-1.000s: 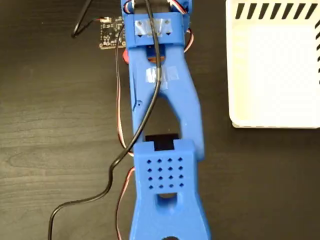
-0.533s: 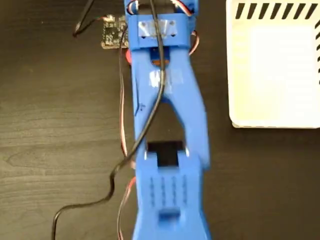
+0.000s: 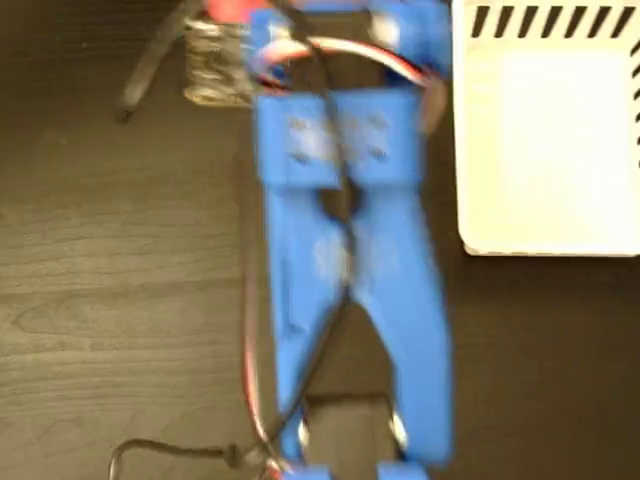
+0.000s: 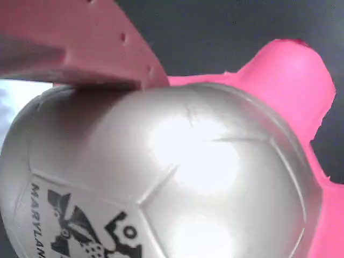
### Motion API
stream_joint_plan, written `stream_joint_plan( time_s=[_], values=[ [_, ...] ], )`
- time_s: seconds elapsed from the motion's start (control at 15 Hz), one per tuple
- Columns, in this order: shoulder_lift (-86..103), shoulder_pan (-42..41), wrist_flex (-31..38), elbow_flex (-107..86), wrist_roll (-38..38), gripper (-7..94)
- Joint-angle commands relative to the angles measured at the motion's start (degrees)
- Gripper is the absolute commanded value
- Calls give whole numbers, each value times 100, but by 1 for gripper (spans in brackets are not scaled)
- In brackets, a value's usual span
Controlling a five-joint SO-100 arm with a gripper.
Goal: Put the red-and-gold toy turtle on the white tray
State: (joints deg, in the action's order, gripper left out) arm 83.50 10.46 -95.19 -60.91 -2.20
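Filling most of the wrist view, the red-and-gold toy turtle (image 4: pixel 177 177) sits directly under the gripper (image 4: pixel 107 59), its domed shell reading as pale, shiny silver-gold under the glare. At the lower left of the shell is a black printed mark with lettering that starts "MARYLAN". A pink-red finger (image 4: pixel 80 37) of the gripper comes in from the upper left and lies against the top of the shell, touching it. To the right of the finger, the turtle's coral-pink head or leg sticks out beyond the shell rim at the upper right, and more of the same pink shows down the right edge. Only that one finger shows, so I cannot tell how wide the jaws stand or whether they have hold of the turtle.

In the fixed view, blurred with motion, a small circuit board (image 3: pixel 215 65) and a black cable (image 3: pixel 150 60) ride on the arm at the upper left, above the dark wood-grain table (image 3: pixel 100 280). The blue arm (image 3: pixel 350 260) runs down the middle of the picture, with black and red wires along it. The gripper end at the top edge is too smeared to read, and the turtle cannot be made out there. The white tray (image 3: pixel 550 140), with black diagonal stripes along its top edge, lies to the right of the arm, just beside it.
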Motion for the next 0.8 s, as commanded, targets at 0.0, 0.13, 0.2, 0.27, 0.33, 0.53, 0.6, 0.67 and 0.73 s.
stream_joint_plan(
  time_s=[0.0, 0.13, 0.2, 0.27, 0.33, 0.53, 0.6, 0.67, 0.73],
  values=[
    [896, 888, -114, -387, -633, 0],
    [870, 1521, -97, -686, -1090, 0],
    [738, 1811, -44, -712, -1213, 0],
    [527, 2057, 0, -694, -1266, 0],
    [272, 2232, 97, -615, -1222, 0],
    [-606, 2391, 316, -149, -580, 0],
    [-932, 2391, 352, 141, -141, 0],
    [-1160, 2373, 439, 352, 272, 0],
    [-1389, 2373, 439, 642, 659, 0]
  ],
)
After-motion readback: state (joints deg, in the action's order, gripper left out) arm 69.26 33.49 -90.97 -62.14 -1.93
